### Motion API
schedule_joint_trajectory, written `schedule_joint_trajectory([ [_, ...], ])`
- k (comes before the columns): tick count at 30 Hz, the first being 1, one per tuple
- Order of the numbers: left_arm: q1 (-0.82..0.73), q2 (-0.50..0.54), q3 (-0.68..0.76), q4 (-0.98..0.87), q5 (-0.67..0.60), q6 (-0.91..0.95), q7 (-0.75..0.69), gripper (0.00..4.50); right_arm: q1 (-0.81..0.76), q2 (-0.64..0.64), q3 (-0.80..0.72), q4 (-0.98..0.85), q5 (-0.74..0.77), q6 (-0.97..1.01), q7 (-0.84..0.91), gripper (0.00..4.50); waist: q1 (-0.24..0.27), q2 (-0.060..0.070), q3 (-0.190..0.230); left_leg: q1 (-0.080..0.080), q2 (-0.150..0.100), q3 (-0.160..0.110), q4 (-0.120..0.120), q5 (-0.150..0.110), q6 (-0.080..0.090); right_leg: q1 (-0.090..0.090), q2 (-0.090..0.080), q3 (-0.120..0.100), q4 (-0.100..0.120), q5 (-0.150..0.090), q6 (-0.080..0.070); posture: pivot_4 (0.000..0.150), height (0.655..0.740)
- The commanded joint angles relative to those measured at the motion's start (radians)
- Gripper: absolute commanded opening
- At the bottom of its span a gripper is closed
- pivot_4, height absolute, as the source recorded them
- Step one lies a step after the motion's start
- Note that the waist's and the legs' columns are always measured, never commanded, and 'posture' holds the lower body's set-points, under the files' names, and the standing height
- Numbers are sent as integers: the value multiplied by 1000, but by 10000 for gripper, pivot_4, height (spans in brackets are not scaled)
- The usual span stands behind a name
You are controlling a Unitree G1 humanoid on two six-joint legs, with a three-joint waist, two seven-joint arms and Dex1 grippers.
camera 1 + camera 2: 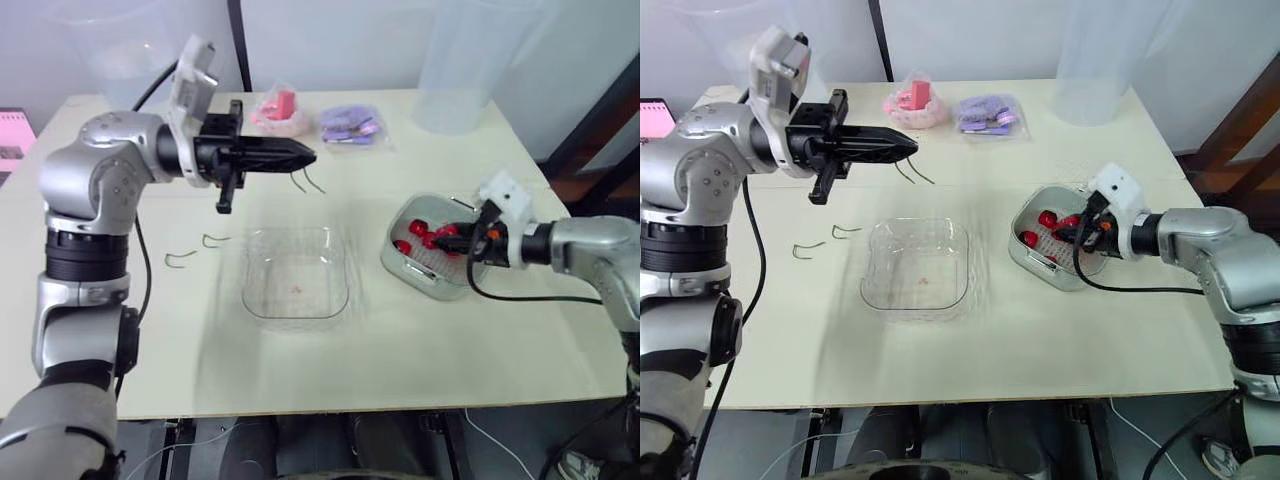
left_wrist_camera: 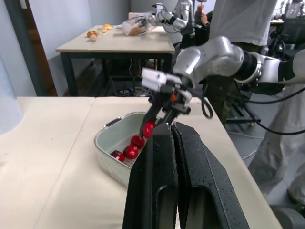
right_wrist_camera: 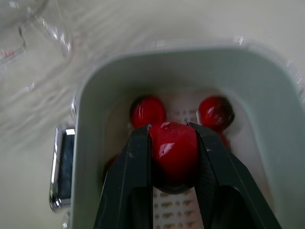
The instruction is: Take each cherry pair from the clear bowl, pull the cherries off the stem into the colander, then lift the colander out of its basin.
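Observation:
The clear bowl sits mid-table, with just a red speck inside. To its right stands the pale green basin with the white colander inside and several red cherries in it. My right gripper is low over the colander, shut on one cherry. My left gripper hovers high behind the bowl with its fingers pressed shut. A thin forked cherry stem dangles just under its tip.
Two bare stems lie on the table left of the bowl. A pink packet and a purple packet lie at the back. Tall clear containers stand at the back right and back left.

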Motion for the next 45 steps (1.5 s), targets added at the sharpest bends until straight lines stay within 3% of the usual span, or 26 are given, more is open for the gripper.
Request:
schedule_joint_trajectory([
  [1, -4, 6, 18, -32, -17, -13, 9, 0, -17, 1, -28, 9, -25, -39, -2, 16521, 2, 0, 0, 0, 0, 0, 0, 0, 0, 0, 0, 0, 0, 0, 0, 1500, 7367],
  [2, -1, 6, 18, -35, -16, -13, 13, 0, -21, 4, -35, 12, -26, -41, -6, 19806, 3, 0, 0, 0, 0, 0, 0, 0, 0, 0, 0, 0, 0, 0, 0, 1500, 7367],
  [7, 30, 12, 30, -66, -28, 9, 44, 0, -45, -14, -61, -21, -12, -30, 11, 44460, 5, 0, 0, 0, 0, 0, 0, 0, 0, 0, -1, 0, -1, 0, 0, 1500, 7367],
  [15, 108, 77, 96, -91, -48, 66, 143, 0, -144, -25, -77, -119, 37, -18, 67, 44460, -1, 1, 0, 1, 0, 0, 0, 0, 0, 0, 0, 0, 0, 0, 0, 1500, 7367],
  [22, 321, 193, 311, -139, -116, 191, 301, 0, -301, 12, -34, -253, 119, 10, 100, 44460, 1, 1, 1, 1, 1, 0, -2, 0, 0, 0, 0, 0, 1, 0, 0, 1500, 7367],
  [26, 488, 208, 451, -124, -161, 257, 376, 0, -358, 6, 55, -298, 53, -86, 145, 44460, 7, 1, 1, 0, 0, 1, -1, 0, 0, 0, -2, -1, 0, 0, 0, 1500, 7367],
  [34, 684, 106, 408, -66, -155, 277, 441, 0, -398, 28, 121, -255, -7, -141, 171, 44460, 11, 0, 1, 1, 0, 2, 0, 0, 0, 1, -3, -1, 0, -2, -3, 1500, 7367],
  [41, 701, 126, 366, 95, -85, 214, 431, 0, -378, 22, 113, -270, -14, -121, 169, 44460, 5, 0, 1, 1, 1, 1, -1, 0, 0, 0, -2, -1, 0, -1, -1, 1500, 7367],
  [44, 693, 168, 362, 171, -55, 190, 409, 9026, -358, 15, 108, -278, -18, -112, 161, 45000, 1, 0, 1, 1, 1, 1, -1, 0, 0, 0, -2, -1, 0, -1, -3, 1500, 7367],
  [45, 688, 176, 362, 179, -55, 188, 404, 13919, -355, 14, 108, -279, -19, -111, 159, 45000, 2, 0, 1, 1, 1, 1, -1, 0, 0, 0, -2, -1, 0, -2, -3, 1500, 7367],
])
